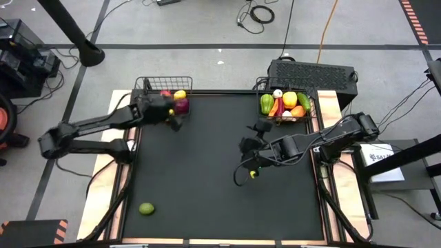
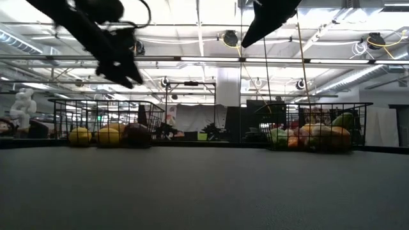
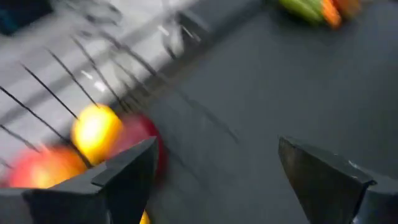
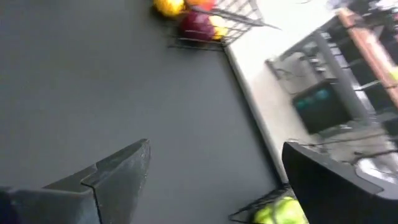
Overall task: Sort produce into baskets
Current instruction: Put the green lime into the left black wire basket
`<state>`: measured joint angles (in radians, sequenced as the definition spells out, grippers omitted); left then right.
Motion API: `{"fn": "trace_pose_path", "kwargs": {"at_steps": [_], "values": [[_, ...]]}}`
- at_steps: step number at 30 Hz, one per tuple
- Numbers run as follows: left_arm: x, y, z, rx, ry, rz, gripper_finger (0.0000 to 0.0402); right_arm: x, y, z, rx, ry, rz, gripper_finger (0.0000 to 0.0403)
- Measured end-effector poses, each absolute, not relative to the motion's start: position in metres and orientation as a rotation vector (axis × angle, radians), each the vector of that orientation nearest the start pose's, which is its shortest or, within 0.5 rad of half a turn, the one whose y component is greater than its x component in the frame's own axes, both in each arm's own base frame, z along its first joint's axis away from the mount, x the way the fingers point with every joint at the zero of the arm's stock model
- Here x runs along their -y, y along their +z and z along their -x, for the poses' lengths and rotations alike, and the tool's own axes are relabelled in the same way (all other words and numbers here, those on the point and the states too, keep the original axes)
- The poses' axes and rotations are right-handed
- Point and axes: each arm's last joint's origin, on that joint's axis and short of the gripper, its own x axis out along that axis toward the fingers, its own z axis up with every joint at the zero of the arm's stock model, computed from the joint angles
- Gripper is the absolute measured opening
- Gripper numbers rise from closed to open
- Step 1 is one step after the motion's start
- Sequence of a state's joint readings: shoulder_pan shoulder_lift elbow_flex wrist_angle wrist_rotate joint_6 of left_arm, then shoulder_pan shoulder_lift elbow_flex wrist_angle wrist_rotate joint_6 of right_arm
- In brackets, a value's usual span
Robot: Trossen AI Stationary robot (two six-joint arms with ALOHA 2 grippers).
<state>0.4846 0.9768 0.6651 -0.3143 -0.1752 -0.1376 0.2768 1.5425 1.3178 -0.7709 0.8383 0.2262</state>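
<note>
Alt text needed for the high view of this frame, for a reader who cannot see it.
Overhead view of a black table: the left gripper, fingers open, hovers by the left basket of red and yellow fruit, while the right gripper, also open, hangs mid-table near the full right basket. One green lime lies alone at the near-left corner.

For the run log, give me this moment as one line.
left gripper: open, at left basket | right gripper: open, mid-table | lime: unsorted
</note>
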Motion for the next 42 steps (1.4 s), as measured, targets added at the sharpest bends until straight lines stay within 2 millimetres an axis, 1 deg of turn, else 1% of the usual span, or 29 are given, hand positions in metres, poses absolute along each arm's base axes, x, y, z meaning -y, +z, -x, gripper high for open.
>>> {"fn": "trace_pose_path", "kwargs": {"at_steps": [5, 8, 10, 13, 17, 21, 25, 28, 31, 34, 38, 42], "values": [[-0.045, 0.250, -0.149, -0.739, 0.477, 0.340, 0.0338, -0.067, 0.298, -0.308, -0.798, -0.516, 0.272, 0.0352], [-0.018, 0.251, -0.133, -0.804, 0.326, 0.424, 0.0338, -0.068, 0.298, -0.309, -0.794, -0.500, 0.264, 0.0352], [-0.003, 0.253, -0.125, -0.831, 0.197, 0.465, 0.0338, -0.068, 0.298, -0.310, -0.787, -0.500, 0.260, 0.0352], [0.019, 0.256, -0.118, -0.859, 0.014, 0.507, 0.0338, -0.068, 0.299, -0.310, -0.784, -0.498, 0.261, 0.0352], [0.043, 0.254, -0.116, -0.936, -0.116, 0.502, 0.0338, -0.068, 0.299, -0.310, -0.781, -0.501, 0.255, 0.0352], [0.069, 0.245, -0.119, -1.039, -0.190, 0.415, 0.0338, -0.068, 0.299, -0.310, -0.781, -0.497, 0.248, 0.0352], [0.098, 0.230, -0.126, -1.133, -0.250, 0.311, 0.0338, -0.069, 0.298, -0.310, -0.785, -0.483, 0.231, 0.0352], [0.116, 0.217, -0.129, -1.208, -0.248, 0.290, 0.0338, -0.069, 0.298, -0.310, -0.785, -0.484, 0.229, 0.0352], [0.132, 0.206, -0.127, -1.285, -0.220, 0.293, 0.0338, -0.069, 0.298, -0.310, -0.785, -0.484, 0.229, 0.0352], [0.143, 0.198, -0.123, -1.337, -0.189, 0.319, 0.0338, -0.069, 0.298, -0.310, -0.785, -0.484, 0.229, 0.0352], [0.157, 0.197, -0.118, -1.341, -0.174, 0.408, 0.0338, -0.069, 0.298, -0.310, -0.783, -0.487, 0.223, 0.0352], [0.165, 0.197, -0.109, -1.330, -0.155, 0.438, 0.0338, -0.069, 0.298, -0.310, -0.783, -0.487, 0.222, 0.0352]]}}
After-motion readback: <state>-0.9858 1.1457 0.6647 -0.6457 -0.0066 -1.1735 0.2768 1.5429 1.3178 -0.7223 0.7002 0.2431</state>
